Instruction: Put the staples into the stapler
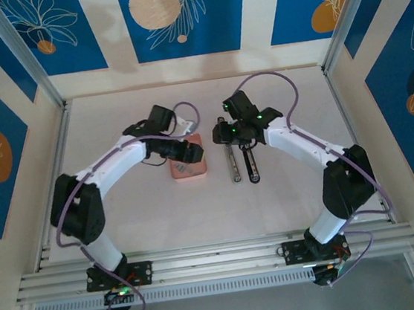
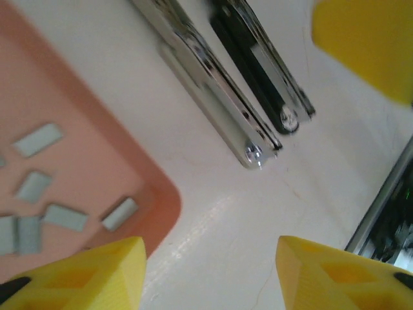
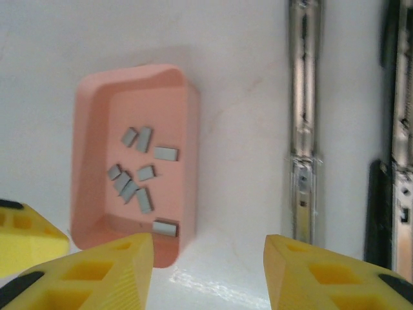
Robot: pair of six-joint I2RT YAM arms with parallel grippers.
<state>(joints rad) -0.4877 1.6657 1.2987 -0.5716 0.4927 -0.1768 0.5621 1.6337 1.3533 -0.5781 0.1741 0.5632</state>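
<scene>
Top external: we note the left jaws over the far part of a salmon-pink tray (image 1: 194,171), left of centre on the white counter (image 1: 138,208). Left wrist: its yellow fingers (image 2: 84,274) stand well apart with nothing between them, bare counter under the gap and the tray's rounded corner beside the left finger.

The staples (image 3: 137,175) are about ten small grey strips. They lie loose and scattered on the tray floor, some touching, at mixed angles.

Just right of the tray and apart from it, two opened staplers lie side by side. The pale stapler (image 3: 303,129) is nearer the tray and the black one (image 3: 395,194) lies beyond it.

The right jaws hang over the pale stapler's far end. Right wrist: those yellow fingers (image 3: 322,271) are parted and grip nothing, with white counter in the gap.
</scene>
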